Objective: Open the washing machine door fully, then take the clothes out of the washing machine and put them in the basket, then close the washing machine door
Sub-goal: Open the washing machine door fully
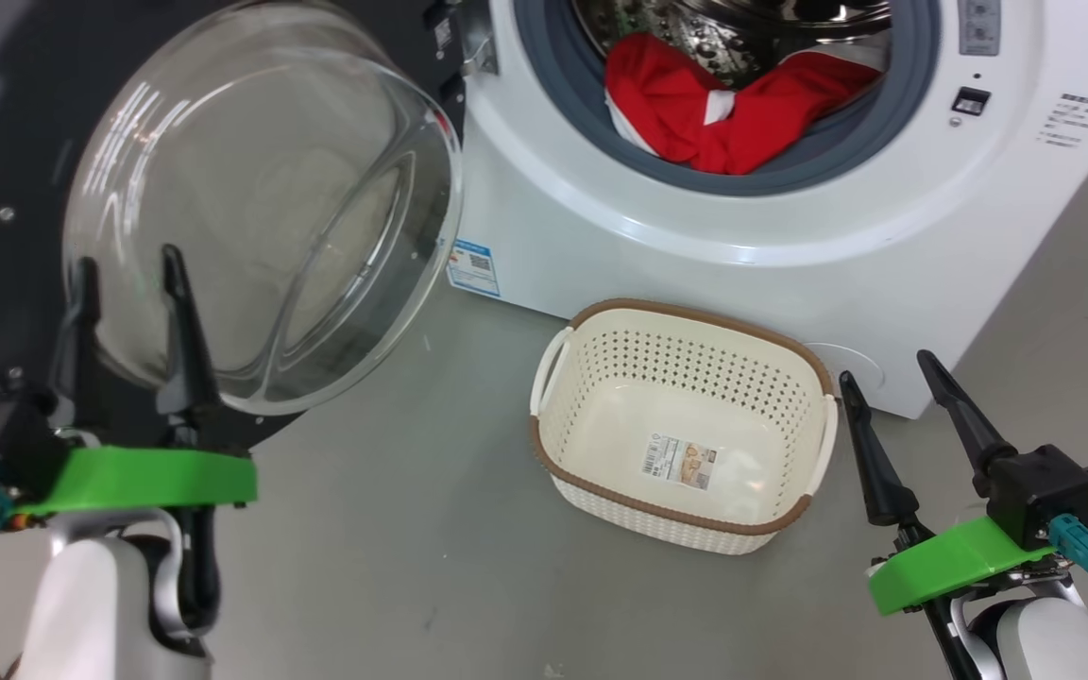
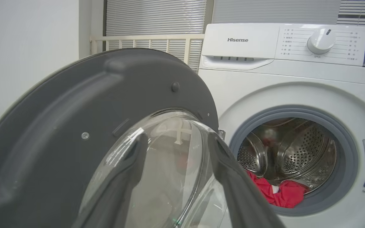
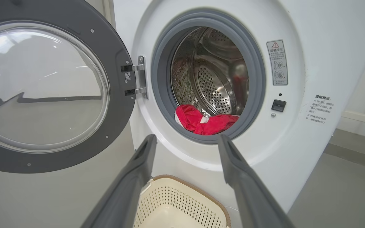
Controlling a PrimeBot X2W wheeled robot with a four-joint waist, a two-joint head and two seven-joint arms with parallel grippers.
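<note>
A white front-loading washing machine (image 1: 657,236) stood on a grey floor (image 1: 393,529), on the far right of the scene. Its round black door (image 1: 6,123) was swung wide open to the left on a metal hinge (image 3: 138,79). The clear glass bowl (image 1: 261,198) at the door's centre bulged toward the near side. A small blue label (image 1: 473,267) was stuck low on the machine's front, near the hinge side.

Inside the open mouth, red clothes (image 1: 723,104) with white trim lay heaped at the bottom front of the steel drum (image 3: 214,82). They draped onto the lower part of the grey rubber ring (image 3: 258,79).

A small cream basket (image 1: 695,316) with a brown rim sat on the floor just in front of the machine, below the opening. 1 sticker (image 1: 679,461) showed on its pale bottom.

The left gripper (image 1: 128,263) was at the near left, its 2 dark fingers pointing up and spread apart, gripping nothing. They stood in front of the lower edge of the glass bowl; whether they touched the glass could not be told.

The right gripper (image 1: 887,368) was at the near right, just to the right of the basket. Its 2 fingers were also spread wide and held nothing. They pointed toward the machine's opening, well short of the clothes.
</note>
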